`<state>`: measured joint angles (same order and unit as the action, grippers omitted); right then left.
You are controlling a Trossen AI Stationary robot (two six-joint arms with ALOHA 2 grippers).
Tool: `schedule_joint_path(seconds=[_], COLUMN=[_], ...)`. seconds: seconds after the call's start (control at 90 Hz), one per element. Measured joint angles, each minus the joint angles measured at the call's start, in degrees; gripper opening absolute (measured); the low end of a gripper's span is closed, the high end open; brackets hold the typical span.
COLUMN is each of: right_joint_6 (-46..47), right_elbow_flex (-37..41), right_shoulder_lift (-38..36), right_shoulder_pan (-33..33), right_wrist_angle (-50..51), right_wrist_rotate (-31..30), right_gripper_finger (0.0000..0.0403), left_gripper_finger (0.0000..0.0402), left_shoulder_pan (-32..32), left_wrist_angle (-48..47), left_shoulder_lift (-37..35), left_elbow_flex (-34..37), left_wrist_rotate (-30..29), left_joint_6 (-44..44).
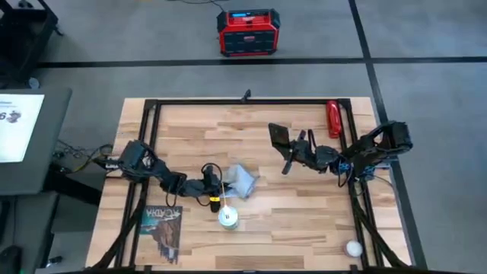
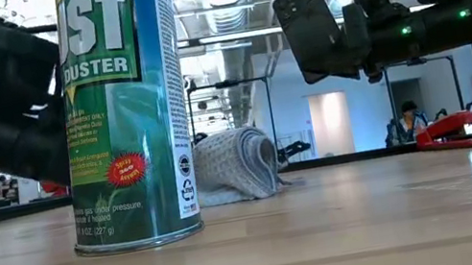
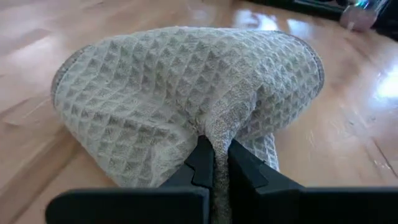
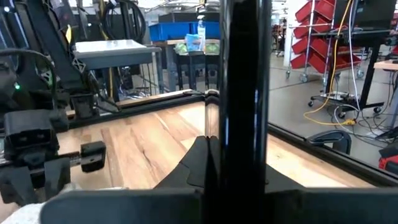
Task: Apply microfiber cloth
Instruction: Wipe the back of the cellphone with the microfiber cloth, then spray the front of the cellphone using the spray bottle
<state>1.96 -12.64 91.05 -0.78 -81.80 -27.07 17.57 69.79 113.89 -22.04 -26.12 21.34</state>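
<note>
Step in hand, by the look of it: cloth grasped, not yet brought to the phone. Left pincer (image 3: 214, 165) clenched on a fold of the microfiber cloth (image 1: 242, 181), pinching the bunched fabric between both fingers (image 3: 200, 163). Cloth heaped on the table (image 1: 304, 221), just beside the duster can (image 1: 227, 217), on the can's far side toward the phone. Right pincer (image 1: 284, 146) gripping the black phone (image 2: 307, 24), holding it raised clear of the table, tilted, well apart from the can and higher than the cloth.

Next move, as a judgement: lifting the cloth and carrying it away from the can toward the raised phone, then laying the fabric flat against the phone's face; a firm pinch needed, since a thin floppy cloth sags and may trail against the can.

Count: one cloth, one phone, one duster can, one printed booklet (image 1: 163, 226) near the can at the table's front edge, one red stapler (image 1: 332, 119) far off, one small white ball (image 1: 353, 248).
</note>
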Motion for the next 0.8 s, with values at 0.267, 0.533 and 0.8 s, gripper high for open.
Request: schedule_joint_path(seconds=[0.267,0.533,0.8], right_joint_6=[0.0,-3.06,-15.07], right_elbow_flex=[0.0,0.0,0.0], right_shoulder_lift=[0.0,0.0,0.02], right_shoulder_pan=[0.02,0.93,2.61], right_wrist_angle=[-0.07,-0.18,-0.04], right_wrist_rotate=[0.09,0.33,0.35], right_gripper_finger=[0.001,0.001,0.001], left_gripper_finger=[0.0008,0.0067,0.0134], left_shoulder_pan=[-1.31,-3.1,-8.91], left_wrist_angle=[5.14,7.5,2.54], left_shoulder_lift=[-0.92,-12.73,-31.66], left_elbow_flex=[0.09,0.09,0.07], left_wrist_rotate=[5.77,16.57,31.64], left_joint_6=[2.13,3.14,9.77])
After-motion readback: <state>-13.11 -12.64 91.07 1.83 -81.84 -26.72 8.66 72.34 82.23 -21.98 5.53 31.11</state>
